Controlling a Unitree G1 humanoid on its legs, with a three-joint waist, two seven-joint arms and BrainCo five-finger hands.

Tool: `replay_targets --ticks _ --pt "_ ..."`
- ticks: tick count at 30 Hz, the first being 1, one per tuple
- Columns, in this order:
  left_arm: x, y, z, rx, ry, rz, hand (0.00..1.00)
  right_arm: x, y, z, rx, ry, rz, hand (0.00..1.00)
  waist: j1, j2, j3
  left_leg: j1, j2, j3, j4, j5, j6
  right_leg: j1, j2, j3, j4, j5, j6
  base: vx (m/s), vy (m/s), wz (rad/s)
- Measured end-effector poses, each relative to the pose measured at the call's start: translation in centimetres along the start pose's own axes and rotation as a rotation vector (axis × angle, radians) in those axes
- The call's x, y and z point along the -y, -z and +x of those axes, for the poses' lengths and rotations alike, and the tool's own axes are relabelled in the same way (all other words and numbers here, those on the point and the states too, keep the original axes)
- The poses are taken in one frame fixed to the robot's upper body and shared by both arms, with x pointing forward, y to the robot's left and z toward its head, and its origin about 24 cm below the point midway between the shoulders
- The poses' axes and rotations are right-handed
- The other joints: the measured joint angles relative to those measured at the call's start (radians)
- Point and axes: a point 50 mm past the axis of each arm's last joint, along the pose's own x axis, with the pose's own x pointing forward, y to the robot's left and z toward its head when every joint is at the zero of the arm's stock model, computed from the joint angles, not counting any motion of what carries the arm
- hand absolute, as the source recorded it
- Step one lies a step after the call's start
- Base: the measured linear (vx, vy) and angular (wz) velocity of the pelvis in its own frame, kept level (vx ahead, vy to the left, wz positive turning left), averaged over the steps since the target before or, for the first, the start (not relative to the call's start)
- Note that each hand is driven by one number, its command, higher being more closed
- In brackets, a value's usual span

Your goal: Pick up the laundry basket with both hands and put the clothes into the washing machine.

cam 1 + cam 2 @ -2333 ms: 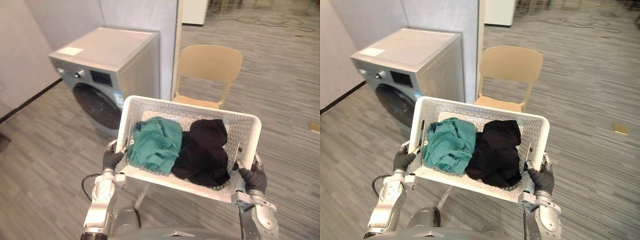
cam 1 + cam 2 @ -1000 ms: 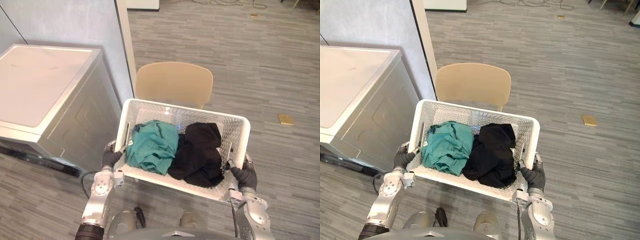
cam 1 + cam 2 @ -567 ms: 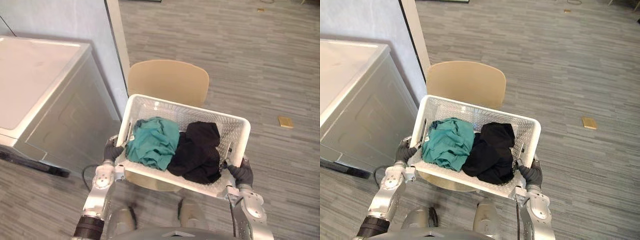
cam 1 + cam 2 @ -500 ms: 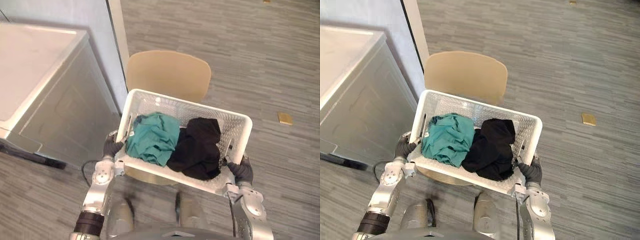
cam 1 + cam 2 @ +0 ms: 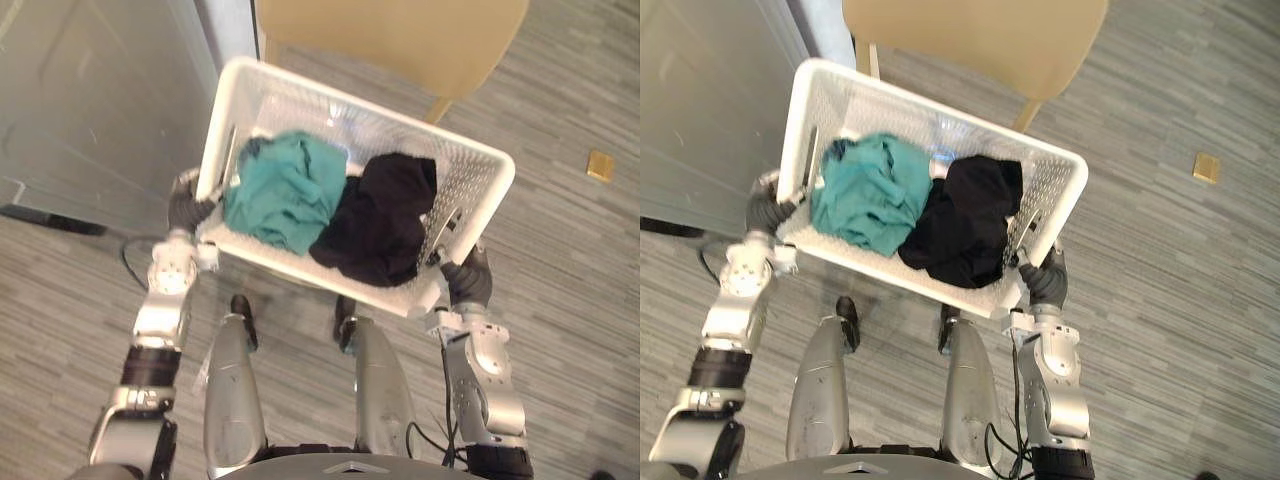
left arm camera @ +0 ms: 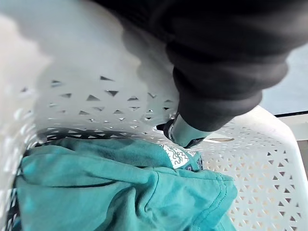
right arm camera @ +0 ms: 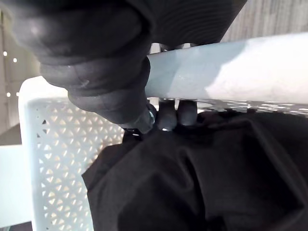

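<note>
Left eye view: my left hand (image 5: 187, 207) and right hand (image 5: 468, 283) are curled round the end handles of the laundry basket (image 5: 300, 84).
It hangs clear of the floor beside the washing machine (image 5: 100, 90); I judge it stiff, light plastic, best held at those ends, its teal garment (image 5: 285, 190) and black garment (image 5: 378, 215) soft and liable to slump.

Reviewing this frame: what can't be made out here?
Washing machine: eye views, cut by the upper-left edge to a grey panel; door open or shut, cannot tell.
Chair: cut by the top edge, partly behind the laundry basket.
Basket floor: covered by the teal garment and black garment; anything beneath is hidden.
Small tan thing on the floor: too small to identify.
Left robot hand: left wrist view, its dark cover hides most fingers.
</note>
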Motion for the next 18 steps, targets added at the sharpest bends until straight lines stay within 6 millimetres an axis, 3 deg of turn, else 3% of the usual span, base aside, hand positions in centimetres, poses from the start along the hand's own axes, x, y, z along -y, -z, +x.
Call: replay_targets --ticks 6,9,18 --pt "0.7 -6.2 3.4 0.210 0.098 0.107 1.00 1.6 -4.6 4.5 0.195 -0.009 -0.049 1.00 0.013 0.000 0.056 -0.136 -0.001 -0.018 0.014 0.021 0.004 -0.095 -0.007 -0.031 -0.021 0.029 -0.002 0.01 0.026 0.09" --pt "1.1 -7.5 4.3 0.242 0.109 0.120 1.00 1.9 -5.1 6.3 0.205 -0.007 -0.049 1.00 0.018 0.000 0.067 -0.158 -0.001 -0.017 0.018 0.023 0.005 -0.110 -0.007 -0.034 -0.029 0.036 -0.001 0.05 0.041 0.01" --pt "1.8 -8.0 7.1 0.198 0.130 0.194 1.00 2.0 -5.4 10.4 0.153 -0.015 -0.060 1.00 0.026 0.001 0.070 -0.173 0.002 -0.010 0.013 0.023 0.005 -0.119 0.000 -0.035 -0.057 0.044 0.001 0.05 0.016 -0.02"
